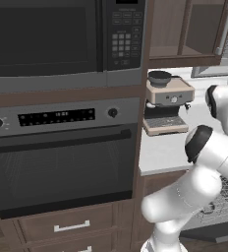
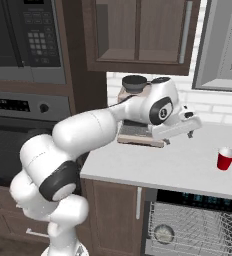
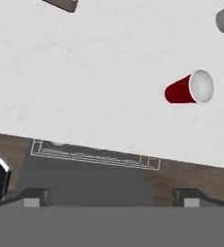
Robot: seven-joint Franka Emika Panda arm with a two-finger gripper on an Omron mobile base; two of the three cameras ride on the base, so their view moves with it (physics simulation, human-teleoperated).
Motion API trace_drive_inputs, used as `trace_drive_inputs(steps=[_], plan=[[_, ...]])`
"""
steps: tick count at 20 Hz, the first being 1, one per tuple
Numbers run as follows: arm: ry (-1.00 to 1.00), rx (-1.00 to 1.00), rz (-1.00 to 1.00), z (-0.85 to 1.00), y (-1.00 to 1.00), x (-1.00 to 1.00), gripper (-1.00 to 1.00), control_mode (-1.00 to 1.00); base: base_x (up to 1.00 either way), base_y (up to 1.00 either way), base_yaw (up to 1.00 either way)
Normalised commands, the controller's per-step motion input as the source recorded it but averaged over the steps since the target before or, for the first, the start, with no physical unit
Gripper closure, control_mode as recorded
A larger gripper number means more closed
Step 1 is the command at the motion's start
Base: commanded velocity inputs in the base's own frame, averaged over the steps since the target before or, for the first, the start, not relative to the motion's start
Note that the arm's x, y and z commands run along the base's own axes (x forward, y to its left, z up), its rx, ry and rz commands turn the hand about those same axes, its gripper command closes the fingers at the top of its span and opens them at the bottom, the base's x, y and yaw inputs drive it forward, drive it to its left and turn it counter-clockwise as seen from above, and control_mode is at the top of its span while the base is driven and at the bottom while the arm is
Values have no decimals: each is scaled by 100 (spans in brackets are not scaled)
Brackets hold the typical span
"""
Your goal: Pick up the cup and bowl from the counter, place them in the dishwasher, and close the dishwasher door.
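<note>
**Open gripper high over the counter, red cup standing off to the side**

The counter [image 2: 188, 165] is a pale grey-white slab, smooth and faintly mottled, flat over dark brown wood cabinets [image 2: 113, 212]. Beneath its front edge the dishwasher [image 2: 198, 225] stands open, a dark cavity holding a grey wire rack [image 2: 208, 232] of thin crossing rods; the hand view shows that rack's rim past the counter edge. Against the white brick wall sits a boxy beige coffee machine [image 1: 167, 106] with a round black top.

The cup [image 2: 226, 159] is a small red tapered tumbler with a white inside, upright on the counter near its right end, well apart from the coffee machine. In the hand view it lies toward the upper right, mouth visible.

The gripper [image 3: 111, 195] hangs above the counter's front edge, its 2 dark fingertips [image 3: 36, 197] spread wide with nothing between them.
</note>
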Motion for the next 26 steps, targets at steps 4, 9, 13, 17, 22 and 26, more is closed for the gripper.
trace_drive_inputs(steps=[4,9,13,17,22,26], plan=[[9,3,-17,-7,-67,34,-100,-100,0,0,0],[-2,7,-2,-11,-52,32,-100,-100,0,0,0],[-3,5,0,-13,-14,24,-100,-100,0,0,0],[0,0,1,-29,-14,38,-100,-100,0,0,0],[0,0,0,-42,-46,33,-100,-100,0,0,0],[0,2,0,-29,-33,25,-100,-100,0,0,0]])
